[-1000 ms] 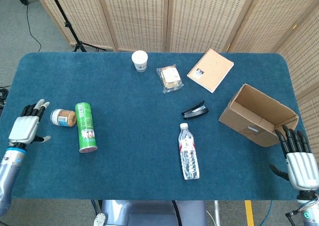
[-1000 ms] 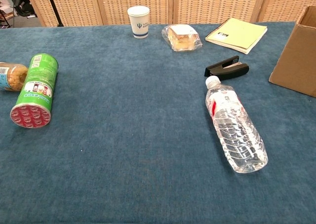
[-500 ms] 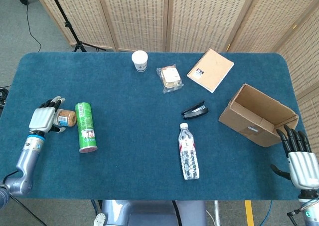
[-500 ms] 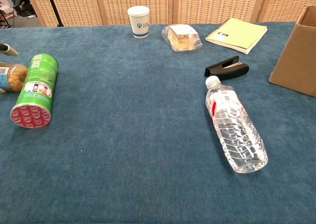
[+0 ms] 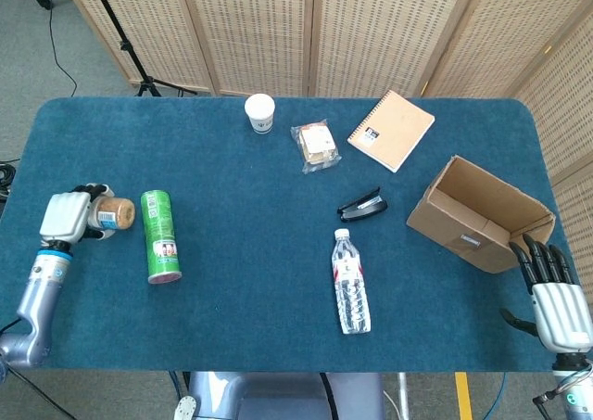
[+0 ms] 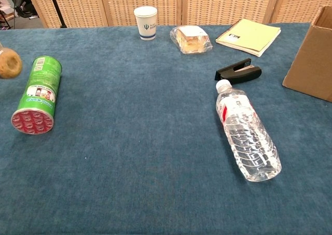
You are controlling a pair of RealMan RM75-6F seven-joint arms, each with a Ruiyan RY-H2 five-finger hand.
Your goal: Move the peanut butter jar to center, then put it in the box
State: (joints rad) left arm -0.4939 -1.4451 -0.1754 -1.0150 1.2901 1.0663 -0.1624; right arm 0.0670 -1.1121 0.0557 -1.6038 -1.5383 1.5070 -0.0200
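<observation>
The peanut butter jar (image 5: 114, 213) lies sideways in my left hand (image 5: 67, 216), which grips it at the table's left side, just left of the green can. In the chest view only the jar's brown end (image 6: 10, 64) shows at the left edge, raised off the cloth; the hand itself is out of frame there. The open cardboard box (image 5: 479, 213) stands upright at the right, with its corner (image 6: 311, 56) in the chest view. My right hand (image 5: 554, 298) hovers off the table's front right corner, fingers spread and empty.
A green chip can (image 5: 159, 235) lies next to the jar. A water bottle (image 5: 351, 282) and black stapler (image 5: 362, 205) lie mid-table. At the back are a paper cup (image 5: 260, 113), a wrapped sandwich (image 5: 317, 145) and a notebook (image 5: 391, 130).
My left hand closed around the jar and lifted it slightly off the cloth, shifting left away from the can. The right hand barely moved.
</observation>
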